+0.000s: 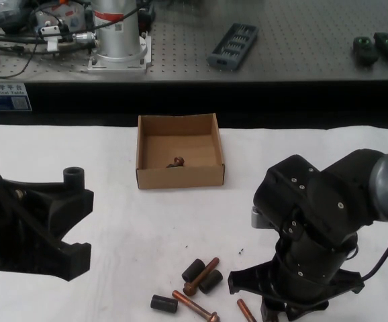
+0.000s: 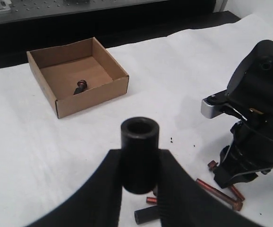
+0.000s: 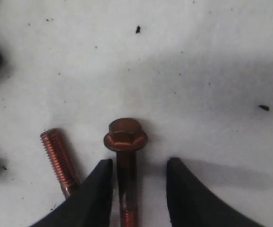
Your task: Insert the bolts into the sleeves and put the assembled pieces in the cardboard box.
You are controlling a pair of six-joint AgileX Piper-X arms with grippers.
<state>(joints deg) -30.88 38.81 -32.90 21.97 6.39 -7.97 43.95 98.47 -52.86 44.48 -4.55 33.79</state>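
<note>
Now, left fingers [image 2: 117, 164]: clenched on a black sleeve [image 2: 140, 139]; we hold it upright, open bore facing up, raised above the tabletop [image 2: 42, 156].
Right fingers [image 3: 106, 177]: released and spread, low over the white cover. They stand on either side of a copper bolt [image 3: 125, 138] without squeezing it; one finger is just beside the shank and the other is a little apart.
Bolt between the fingers: lies flat, with its hex head sticking out past the fingertips.
Second bolt [image 3: 58, 156]: lies just beside that one, outside our right fingers, threaded end showing.
Cardboard box [image 1: 180, 176]: sits open near the far edge of the white cover, between our two arms and well apart from both.
Inside the box: one assembled piece [image 1: 176, 162] lies on the floor, toward the near wall.
Loose sleeves: two [image 1: 193, 270] [image 1: 211, 282] lie near the front on either side of a third bolt [image 1: 203, 274], and another [image 1: 164, 303] lies closer to the front edge.
Fourth bolt [image 1: 195, 306]: lies flat just beside that last sleeve.
Right arm [image 1: 328, 221]: bent down over the bolts at the front of the tabletop.
</note>
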